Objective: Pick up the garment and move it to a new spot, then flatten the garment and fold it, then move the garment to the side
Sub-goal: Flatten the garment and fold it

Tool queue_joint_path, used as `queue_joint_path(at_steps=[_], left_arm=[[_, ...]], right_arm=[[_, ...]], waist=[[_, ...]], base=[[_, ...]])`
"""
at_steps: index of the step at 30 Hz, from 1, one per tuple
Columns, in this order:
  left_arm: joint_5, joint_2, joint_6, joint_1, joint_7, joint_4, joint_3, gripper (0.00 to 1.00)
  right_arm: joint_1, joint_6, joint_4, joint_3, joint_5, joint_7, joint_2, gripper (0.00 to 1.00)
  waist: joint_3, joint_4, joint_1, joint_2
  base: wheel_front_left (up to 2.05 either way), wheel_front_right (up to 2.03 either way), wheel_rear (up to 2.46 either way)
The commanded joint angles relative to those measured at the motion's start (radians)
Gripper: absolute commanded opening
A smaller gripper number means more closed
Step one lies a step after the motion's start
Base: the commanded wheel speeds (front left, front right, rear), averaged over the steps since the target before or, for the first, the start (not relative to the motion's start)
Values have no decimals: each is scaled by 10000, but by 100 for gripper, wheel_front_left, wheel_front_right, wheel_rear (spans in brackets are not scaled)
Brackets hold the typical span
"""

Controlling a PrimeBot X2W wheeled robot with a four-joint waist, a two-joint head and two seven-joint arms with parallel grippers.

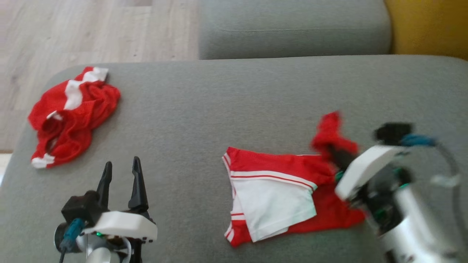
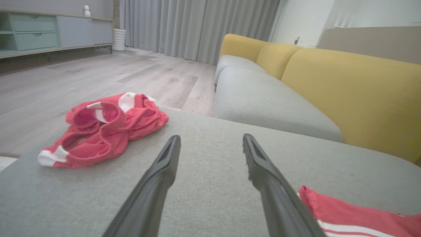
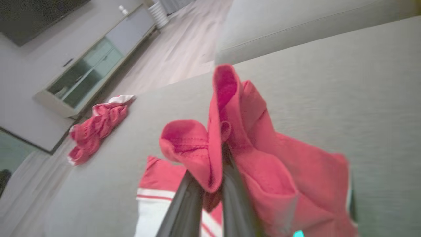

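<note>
The garment [image 1: 278,190], red with white panels and stripes, lies partly folded on the grey cushion [image 1: 219,109] at the lower right. My right gripper [image 1: 338,155] is shut on a bunched red edge of it and holds that edge lifted off the cushion; the right wrist view shows the fabric [image 3: 256,158] draped over the closed fingers [image 3: 190,197]. My left gripper [image 1: 121,162] stands open at the lower left, holding nothing, with bare cushion between its fingers [image 2: 164,164]. A corner of the garment [image 2: 345,214] lies just right of it.
A second red and white garment [image 1: 71,113] lies crumpled at the cushion's far left corner, near the edge. Beyond are a grey sofa seat [image 1: 292,29], a yellow backrest [image 1: 427,25] and wooden floor [image 1: 91,29]. A low cabinet [image 2: 49,29] stands by the wall.
</note>
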Motion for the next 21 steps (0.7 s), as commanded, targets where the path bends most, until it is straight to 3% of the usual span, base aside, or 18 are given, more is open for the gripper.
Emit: queue_joint_path(at_steps=[1, 4, 8, 21], left_arm=[[90, -11, -43, -359, -122, -259, 371, 100], [109, -16, -89, -442, -122, -144, 363, 100], [134, -20, -132, -483, -122, -58, 320, 100], [175, -29, -125, -642, -122, 36, 243, 100]], right_arm=[[-12, 67, -730, 406, 151, 119, 263, 0], [438, 67, -1230, 917, 204, 87, 858, 0], [472, 67, -742, 1261, 298, -225, 1199, 0], [-598, 67, 1287, 2571, 1362, -1511, 1441, 0]], waist=[[7, 263, 0, 0], [39, 703, 0, 0], [83, 1091, 0, 0], [395, 1622, 0, 0]], base=[[0, 0, 0], [0, 0, 0], [0, 0, 0], [0, 0, 0]])
